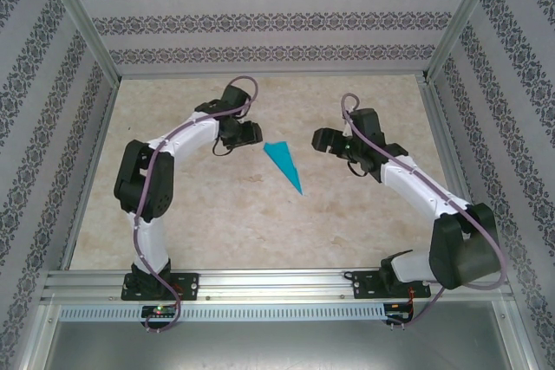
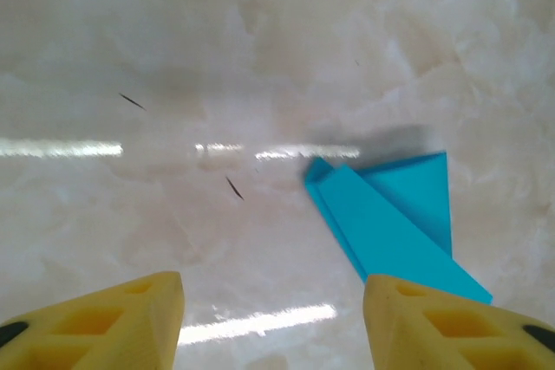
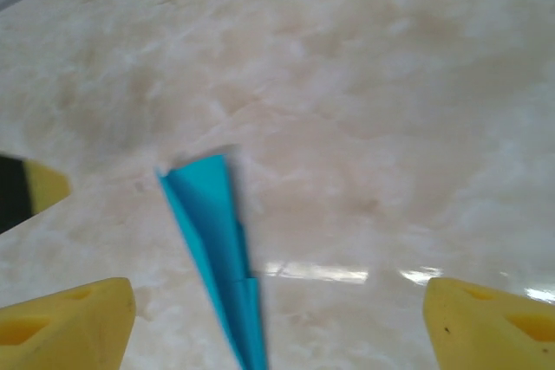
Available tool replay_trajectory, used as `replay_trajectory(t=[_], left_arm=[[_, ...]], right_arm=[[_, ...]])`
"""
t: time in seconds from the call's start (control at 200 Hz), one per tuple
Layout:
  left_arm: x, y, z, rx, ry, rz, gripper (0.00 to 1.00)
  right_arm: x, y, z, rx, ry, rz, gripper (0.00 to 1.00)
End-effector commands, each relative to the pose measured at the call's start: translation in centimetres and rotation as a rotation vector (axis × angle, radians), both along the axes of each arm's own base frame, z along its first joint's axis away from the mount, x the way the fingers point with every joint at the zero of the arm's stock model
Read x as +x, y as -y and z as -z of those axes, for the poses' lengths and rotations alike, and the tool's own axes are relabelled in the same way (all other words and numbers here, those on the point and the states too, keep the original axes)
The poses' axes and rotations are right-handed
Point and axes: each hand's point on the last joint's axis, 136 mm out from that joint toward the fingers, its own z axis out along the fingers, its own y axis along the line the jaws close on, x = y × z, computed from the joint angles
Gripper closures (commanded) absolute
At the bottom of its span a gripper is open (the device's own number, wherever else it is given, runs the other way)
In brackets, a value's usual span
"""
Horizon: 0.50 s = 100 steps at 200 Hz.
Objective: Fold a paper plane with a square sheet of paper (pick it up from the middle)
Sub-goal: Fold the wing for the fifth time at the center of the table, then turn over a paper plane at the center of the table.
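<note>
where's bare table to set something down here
Bare table between the paper plane and the arm bases, and along the far wall. Crowded mid-table, where the open left gripper and right gripper flank the plane.

Bright, even light from above fills all views. The glossy pale marbled bench (image 1: 225, 223) carries white streaks of glare in both wrist views. The slim turquoise-blue folded paper plane (image 2: 390, 223) throws a soft grey shadow beside it, and its edges smear in the right wrist view.

White-black arms (image 1: 184, 134), yellow fingertips (image 2: 113, 318).
</note>
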Motion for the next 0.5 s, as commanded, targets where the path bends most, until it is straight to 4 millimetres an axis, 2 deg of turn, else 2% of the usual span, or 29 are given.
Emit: replay_trajectory(t=[0.0,0.26,0.365,0.495], left_arm=[[-1.9,2.2,-0.4,0.103,-0.018,0.002,0.39],[-4.2,8.4,1.0,0.240,-0.029,0.090,0.33],[-4.2,9.7,1.8,0.298,-0.034,0.104,0.35],[-4.1,10.0,3.1,0.346,-0.051,0.098,0.42]], right_arm=[[0.1,2.7,1.4,-0.069,0.020,0.074,0.11],[0.1,4.5,3.9,-0.038,-0.017,0.146,0.09],[-0.1,5.2,4.5,-0.001,-0.042,0.176,0.09],[-0.2,5.5,4.4,0.046,-0.048,0.189,0.09]])
